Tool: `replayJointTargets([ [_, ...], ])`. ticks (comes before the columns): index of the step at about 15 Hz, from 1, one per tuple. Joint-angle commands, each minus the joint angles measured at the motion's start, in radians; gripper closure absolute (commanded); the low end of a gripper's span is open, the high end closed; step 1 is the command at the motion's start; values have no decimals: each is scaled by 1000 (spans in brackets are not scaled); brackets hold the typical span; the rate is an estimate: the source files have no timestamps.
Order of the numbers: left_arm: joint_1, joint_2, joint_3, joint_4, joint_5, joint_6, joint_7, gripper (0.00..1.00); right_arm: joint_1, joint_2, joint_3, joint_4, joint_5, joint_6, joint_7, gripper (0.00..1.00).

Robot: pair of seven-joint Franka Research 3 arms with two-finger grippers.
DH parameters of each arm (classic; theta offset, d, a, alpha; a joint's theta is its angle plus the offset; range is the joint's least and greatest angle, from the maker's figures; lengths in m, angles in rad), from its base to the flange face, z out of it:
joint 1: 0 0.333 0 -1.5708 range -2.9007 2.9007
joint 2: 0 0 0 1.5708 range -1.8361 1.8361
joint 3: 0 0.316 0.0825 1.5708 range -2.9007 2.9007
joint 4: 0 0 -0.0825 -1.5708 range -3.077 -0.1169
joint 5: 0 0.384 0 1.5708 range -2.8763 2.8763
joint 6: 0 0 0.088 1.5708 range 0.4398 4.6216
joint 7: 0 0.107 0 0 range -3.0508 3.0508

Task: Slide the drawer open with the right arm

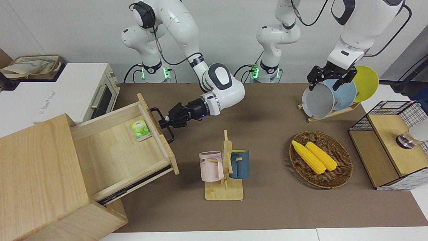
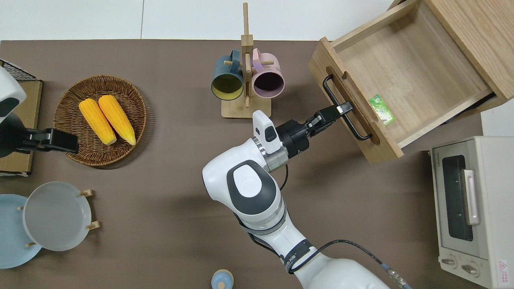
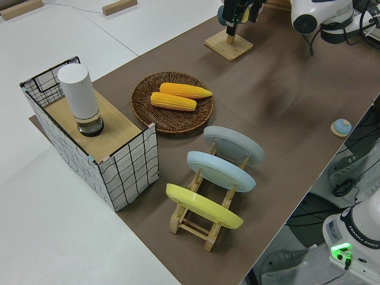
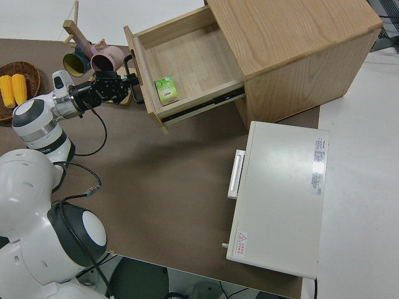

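Observation:
The wide light-wood drawer (image 1: 113,154) stands pulled far out of the big light-wood cabinet (image 1: 36,174) at the right arm's end of the table. My right gripper (image 1: 164,122) is shut on the middle of the drawer's black bar handle (image 1: 171,138). The overhead view shows the gripper (image 2: 340,110), the handle (image 2: 331,90) and the drawer (image 2: 405,76) the same way. A small green packet (image 1: 139,129) lies inside the drawer against its front panel. The left arm is parked.
A wooden mug rack (image 1: 224,187) with a pink and a blue mug stands close to the drawer's front. The white toaster oven (image 1: 77,93) is beside the cabinet, nearer the robots. A wicker basket (image 1: 344,174) of corn, a plate rack (image 1: 329,97) and a wire-mesh cabinet (image 1: 391,147) are at the left arm's end.

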Motion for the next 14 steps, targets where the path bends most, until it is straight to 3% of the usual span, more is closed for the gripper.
replayJointTargets([
  [1, 4, 11, -6, 24, 17, -20, 10, 7, 20, 2, -3, 34, -1, -3, -32, 1000],
  [4, 4, 11, -6, 26, 17, -20, 10, 7, 20, 2, -3, 34, 0, -3, -29, 967],
  [5, 4, 11, -6, 26, 17, -20, 10, 7, 22, 2, -3, 34, 0, -3, -27, 735],
  [6, 4, 11, -6, 26, 17, -20, 10, 7, 20, 2, -3, 34, 0, -4, -26, 209],
  [7, 4, 11, -6, 24, 17, -20, 10, 7, 20, 2, -3, 34, 0, -3, -26, 23],
  [14, 4, 11, -6, 24, 17, -20, 10, 7, 26, 2, -3, 47, 35, -4, -12, 17],
])
